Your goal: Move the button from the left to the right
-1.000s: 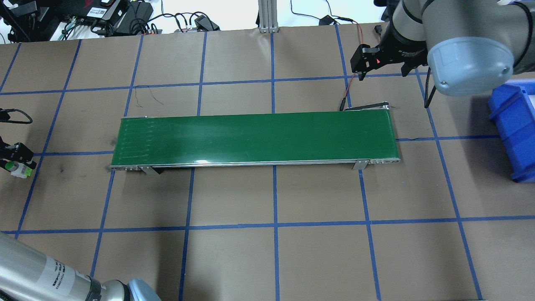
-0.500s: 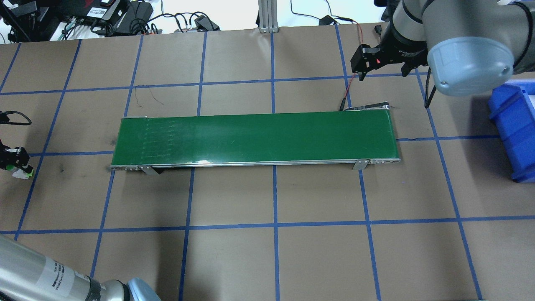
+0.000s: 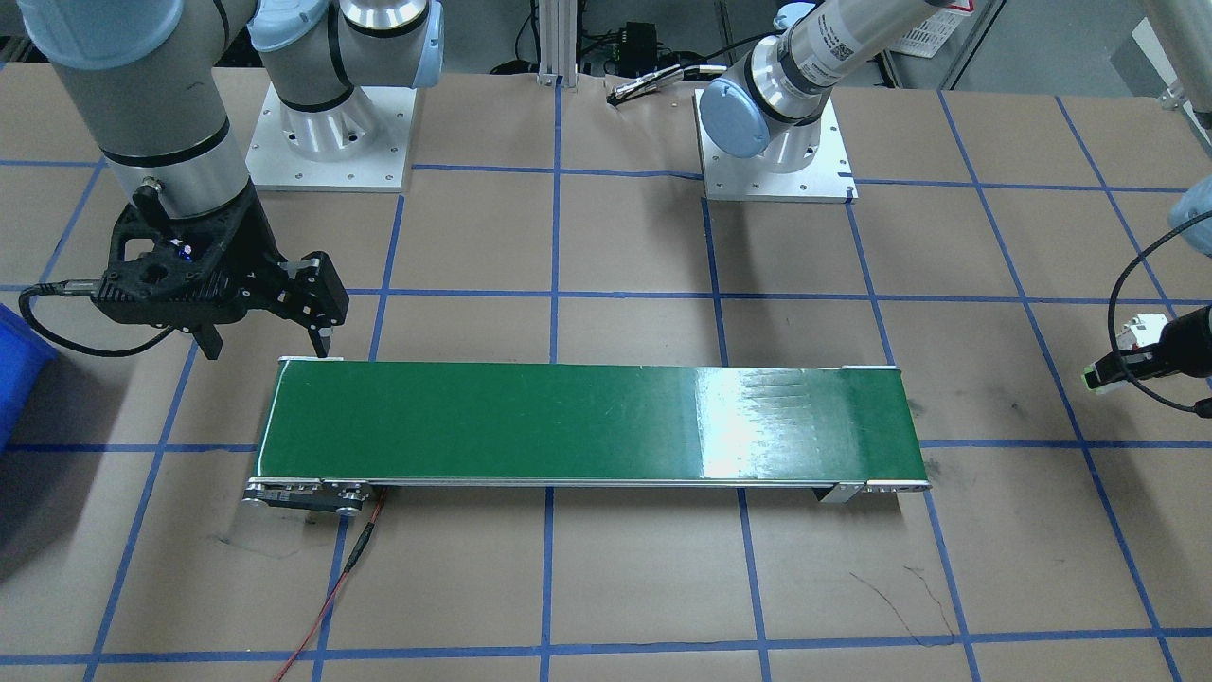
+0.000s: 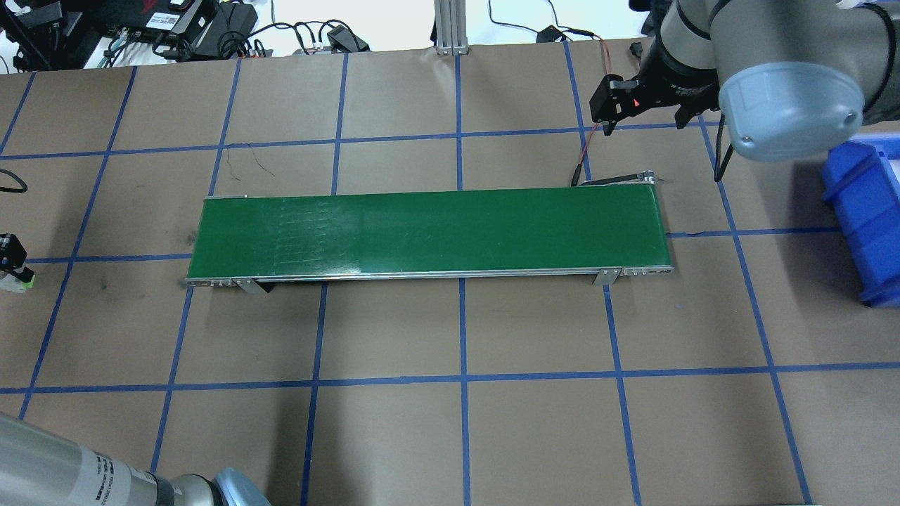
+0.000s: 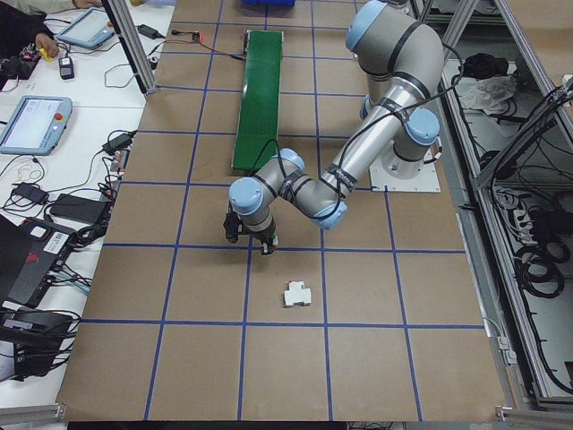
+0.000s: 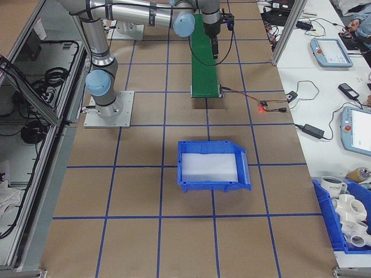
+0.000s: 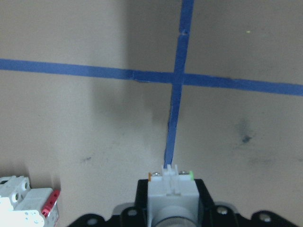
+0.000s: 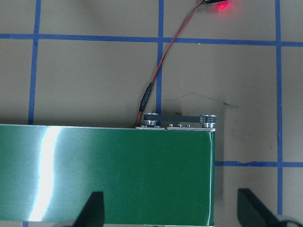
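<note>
The button [image 7: 171, 195] shows its light base in the left wrist view, with my left gripper [image 7: 171, 208] shut on it. In the overhead view this gripper [image 4: 10, 258] sits at the far left edge, the button's green-white end [image 4: 19, 281] just below it, well left of the green conveyor belt [image 4: 429, 232]. The front view shows the button [image 3: 1098, 375] at the right edge. My right gripper [image 4: 643, 123] hangs open and empty beyond the belt's right end; its fingers [image 8: 92, 210] frame the belt's end [image 8: 104, 175].
A white block with red parts [image 7: 26, 205] lies on the table close to the left gripper, also seen from the left side as a white block [image 5: 297, 294]. A blue bin [image 4: 868, 218] stands at the right edge. A red wire [image 8: 163, 61] runs off from the belt's end.
My left gripper has carried the button further left, almost out of the overhead view. The marks on the belt's surface have shifted right. The right arm has stayed put.
</note>
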You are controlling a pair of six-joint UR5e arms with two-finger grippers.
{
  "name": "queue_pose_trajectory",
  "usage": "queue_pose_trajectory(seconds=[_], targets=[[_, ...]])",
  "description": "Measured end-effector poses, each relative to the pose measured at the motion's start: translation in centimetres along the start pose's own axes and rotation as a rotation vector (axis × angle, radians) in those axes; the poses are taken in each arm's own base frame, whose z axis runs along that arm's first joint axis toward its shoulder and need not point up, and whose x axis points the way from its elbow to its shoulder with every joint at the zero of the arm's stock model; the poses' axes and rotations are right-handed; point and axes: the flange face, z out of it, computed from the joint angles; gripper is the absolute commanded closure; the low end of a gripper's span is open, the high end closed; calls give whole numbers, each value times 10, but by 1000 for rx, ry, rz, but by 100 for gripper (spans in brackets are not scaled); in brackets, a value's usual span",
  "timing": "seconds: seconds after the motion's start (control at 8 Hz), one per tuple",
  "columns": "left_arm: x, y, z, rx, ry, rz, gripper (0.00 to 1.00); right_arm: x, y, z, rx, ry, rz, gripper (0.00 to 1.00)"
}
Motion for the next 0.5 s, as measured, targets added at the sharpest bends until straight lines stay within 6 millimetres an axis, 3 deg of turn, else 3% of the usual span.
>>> queue_pose_trajectory(seconds=[0.12, 0.25, 0.5], targets=[[13, 3, -24, 18, -15, 13, 100, 0, 0, 0, 0, 0, 0, 0], [42, 3, -51, 31, -32, 37, 100, 0, 0, 0, 0, 0, 0, 0], [140, -3, -106, 79, -76, 78, 100, 0, 0, 0, 0, 0, 0, 0]])
